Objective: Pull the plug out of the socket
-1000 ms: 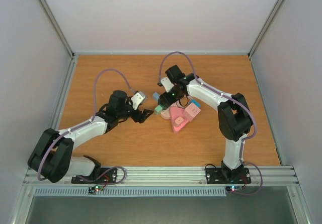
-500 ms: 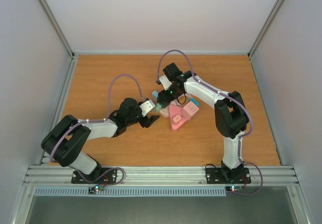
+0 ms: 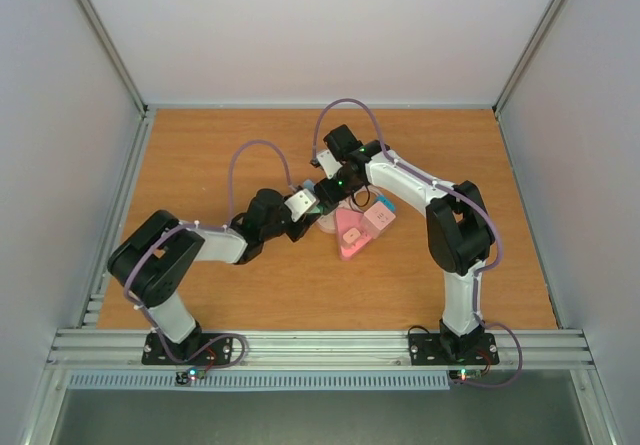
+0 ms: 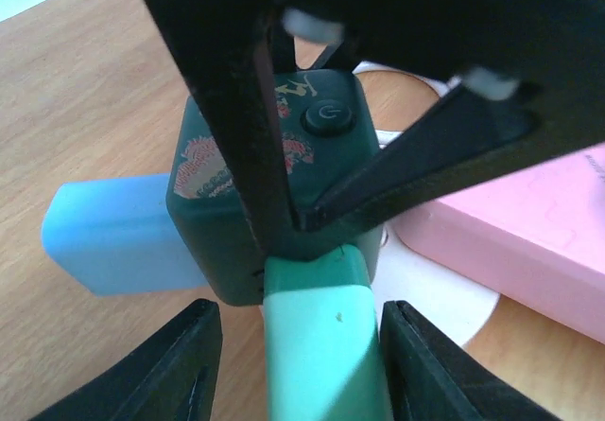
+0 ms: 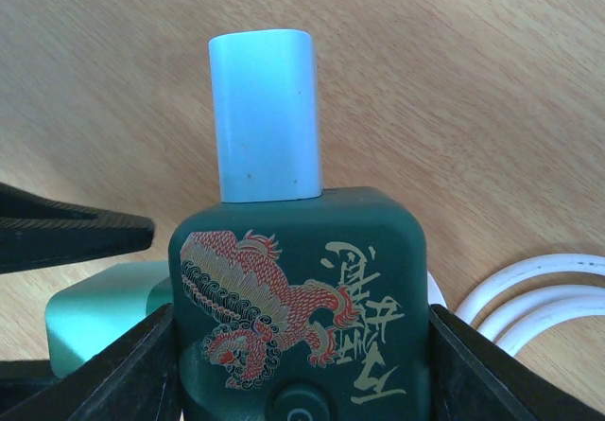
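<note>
Tabletop [image 3: 200, 145]: orange-brown wood inside pale walls, with both arms reaching to a small cluster of things near its middle.
Socket [image 5: 302, 298]: a dark green cube with a red dragon print and a power button, at the middle of the tabletop, just left of the pink blocks [image 3: 357, 230].
Right pincer [image 5: 302, 369]: clamped on the socket, one finger pressed against each side. I judge this is to brace the cube so it cannot slide when a plug is drawn out.
Mint plug [image 4: 321, 336]: seated in the socket face that points left and near, toward the left arm.
Blue plug [image 5: 265, 114]: seated in another face of the cube, with nothing gripping it.
Left pincer [image 4: 301, 345]: open and holding nothing, its fingers straddling the mint plug. A clear gap shows on one side and only a sliver on the other.
Why so: the left pincer lines up along the plug's axis, which suits a straight pull away from the braced cube.
White cable [image 5: 529, 293]: looped on the wood beside the socket.
Change: a second ago the left pincer sat just left of the cluster; half a second ago it was close; now it flanks the plug. The right arm has barely shifted.
Step in hand: closing on the mint plug, by my reading.
</note>
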